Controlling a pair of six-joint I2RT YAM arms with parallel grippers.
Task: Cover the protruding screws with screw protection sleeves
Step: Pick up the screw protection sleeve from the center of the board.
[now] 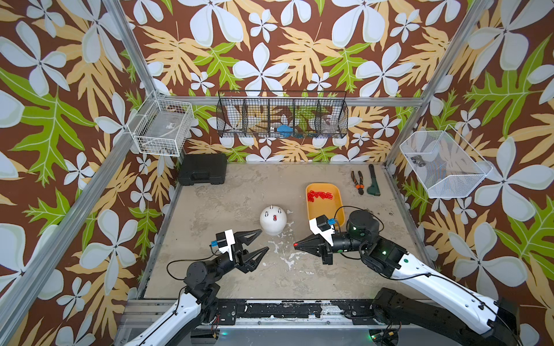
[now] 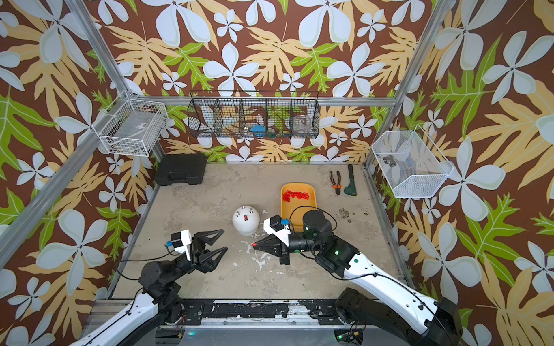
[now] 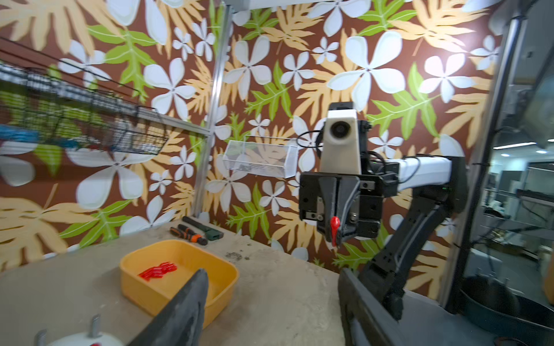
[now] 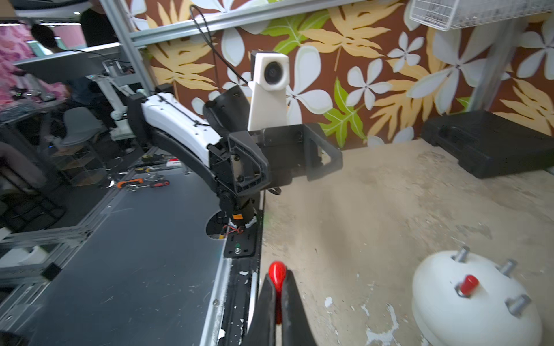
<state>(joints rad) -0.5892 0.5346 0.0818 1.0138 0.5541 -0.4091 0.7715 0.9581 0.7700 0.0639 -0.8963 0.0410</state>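
Observation:
A white dome (image 1: 273, 223) stands mid-table with thin grey protruding screws (image 4: 508, 266) sticking up. One screw wears a red cap (image 4: 468, 284); three others are bare. My right gripper (image 1: 296, 244) is shut on one red screw protection sleeve (image 4: 277, 271), whose tip pokes out past the fingertips, just in front of and right of the dome. My left gripper (image 1: 264, 239) is open and empty, in front of the dome, pointing toward the right gripper. Several more sleeves (image 1: 319, 196) lie in the yellow tray (image 1: 326, 209) right of the dome.
A black case (image 1: 202, 169) sits at the back left. Orange-handled pliers (image 1: 357, 181) and a green-handled tool (image 1: 373, 182) lie at the back right. Wire baskets (image 1: 281, 118) hang on the walls above the table.

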